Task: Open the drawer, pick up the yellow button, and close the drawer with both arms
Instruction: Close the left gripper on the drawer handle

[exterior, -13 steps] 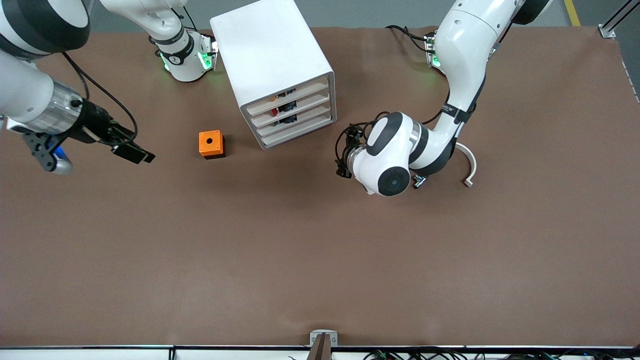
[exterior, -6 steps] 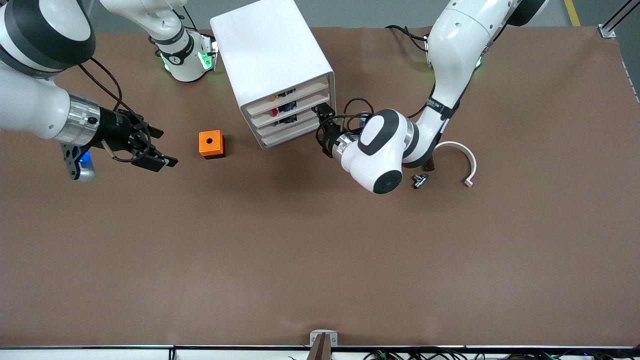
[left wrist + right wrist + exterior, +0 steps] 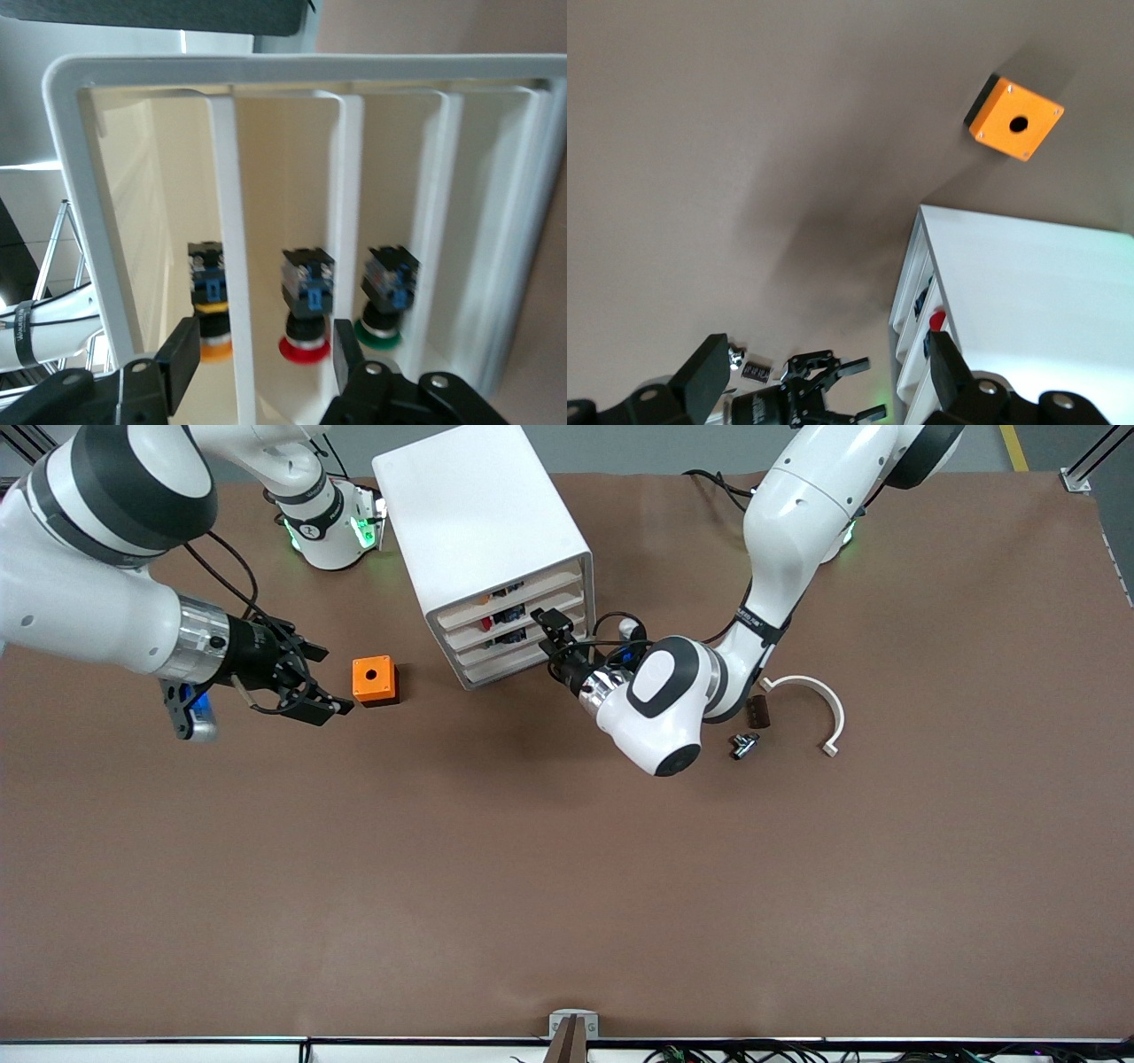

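Note:
The white cabinet stands at the robots' side of the table, all four drawers shut. The uppermost drawer holds the orange-capped button. In the left wrist view the button sits just inside that drawer's front lip. My left gripper is open right in front of the drawers. Its fingers straddle the top drawer's lip without touching it. My right gripper is open and empty above the table, beside the orange cube. The right gripper holds nothing.
The orange cube with a hole sits toward the right arm's end from the cabinet. A white curved piece, a small dark chip and a small metal part lie near the left arm's elbow. Red and green buttons are in lower drawers.
My left gripper has swung in from the table up to the cabinet's drawer fronts. My right gripper has moved toward the orange cube. The drawers have not moved.

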Tool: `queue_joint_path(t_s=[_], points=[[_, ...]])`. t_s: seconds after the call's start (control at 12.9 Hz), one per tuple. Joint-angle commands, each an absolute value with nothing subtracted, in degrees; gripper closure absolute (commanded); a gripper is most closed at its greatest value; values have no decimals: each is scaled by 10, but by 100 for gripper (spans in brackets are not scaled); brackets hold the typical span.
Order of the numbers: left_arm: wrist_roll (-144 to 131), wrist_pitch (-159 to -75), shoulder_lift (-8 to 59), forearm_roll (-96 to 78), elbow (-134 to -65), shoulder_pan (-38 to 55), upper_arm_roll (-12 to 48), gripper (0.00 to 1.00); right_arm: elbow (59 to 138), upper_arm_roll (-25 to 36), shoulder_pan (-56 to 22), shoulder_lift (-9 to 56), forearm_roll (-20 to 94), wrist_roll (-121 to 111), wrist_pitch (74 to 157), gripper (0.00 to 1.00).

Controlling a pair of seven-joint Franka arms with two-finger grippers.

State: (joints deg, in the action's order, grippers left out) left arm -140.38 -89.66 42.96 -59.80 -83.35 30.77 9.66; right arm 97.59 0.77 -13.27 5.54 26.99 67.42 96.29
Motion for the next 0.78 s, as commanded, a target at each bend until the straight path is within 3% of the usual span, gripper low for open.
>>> queue_joint_path(t_s=[0.0, 0.23, 0.31, 0.54, 0.7], points=[[-1426, -879, 431, -610, -827, 328, 95, 32, 971, 11, -147, 62, 290, 703, 974, 0], [-1426, -869, 439, -608, -829, 340, 95, 39, 971, 11, -163, 63, 294, 726, 988, 0], [-1426, -868, 441, -608, -829, 341, 95, 48, 971, 11, -170, 63, 295, 729, 991, 0], [-1427, -861, 439, -610, -829, 342, 95, 92, 972, 12, -180, 63, 305, 744, 1001, 0], [-1427, -853, 439, -609, -829, 343, 95, 97, 975, 12, -192, 63, 305, 750, 1010, 0]])
